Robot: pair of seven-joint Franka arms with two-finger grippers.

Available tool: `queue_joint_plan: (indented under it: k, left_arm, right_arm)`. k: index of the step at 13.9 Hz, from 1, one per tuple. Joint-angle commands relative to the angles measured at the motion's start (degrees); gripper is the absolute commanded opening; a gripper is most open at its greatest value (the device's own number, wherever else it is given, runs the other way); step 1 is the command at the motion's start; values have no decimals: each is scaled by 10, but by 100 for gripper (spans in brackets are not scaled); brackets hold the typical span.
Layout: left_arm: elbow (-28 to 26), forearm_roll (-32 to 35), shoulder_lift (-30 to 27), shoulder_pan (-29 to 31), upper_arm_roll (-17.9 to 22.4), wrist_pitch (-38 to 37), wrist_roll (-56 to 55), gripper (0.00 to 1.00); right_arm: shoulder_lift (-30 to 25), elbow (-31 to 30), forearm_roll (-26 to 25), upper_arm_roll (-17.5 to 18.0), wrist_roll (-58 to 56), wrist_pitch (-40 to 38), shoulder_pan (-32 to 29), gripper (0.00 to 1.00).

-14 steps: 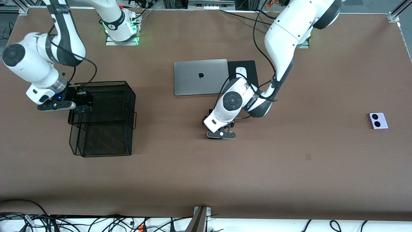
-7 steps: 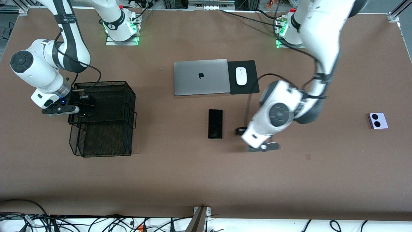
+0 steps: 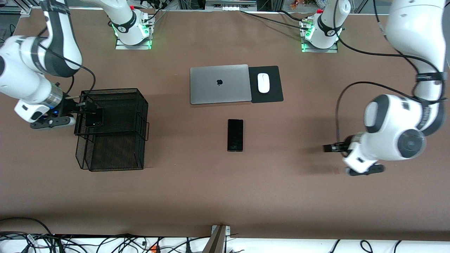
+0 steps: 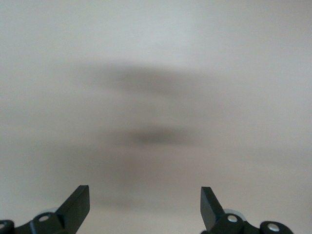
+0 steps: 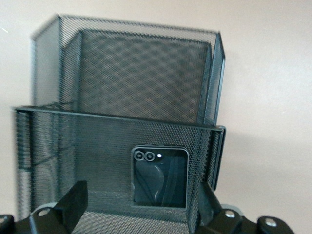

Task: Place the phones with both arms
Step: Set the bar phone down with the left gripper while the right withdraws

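Right wrist view shows me my right gripper point(image 5: 139, 207) spread wide, empty, beside the mesh basket point(image 5: 58, 146) holding the small black phone point(image 5: 160, 176); left gripper point(image 4: 145, 207) spread over bare tabletop point(image 4: 156, 58).

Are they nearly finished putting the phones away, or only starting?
About a third done. The small black phone lies in the mesh basket's upper tray, with the open right gripper beside it. The long black phone lies on the table, below the laptop. The open, empty left gripper hangs over bare table.
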Motion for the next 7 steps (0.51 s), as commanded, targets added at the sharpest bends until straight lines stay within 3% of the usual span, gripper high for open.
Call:
queue_joint_plan:
  k: [1, 3, 7]
  left_arm:
    - [-49, 1, -22, 84, -8, 1, 52, 100]
    - [-49, 49, -24, 110, -4, -9, 82, 100]
    - [-49, 152, -18, 182, -4, -8, 159, 100]
  right_arm:
    - [22, 80, 11, 23, 55, -69, 8, 100]
    - [47, 132, 12, 61, 118, -96, 8, 100]
    - [125, 232, 10, 190, 345, -100, 8, 100]
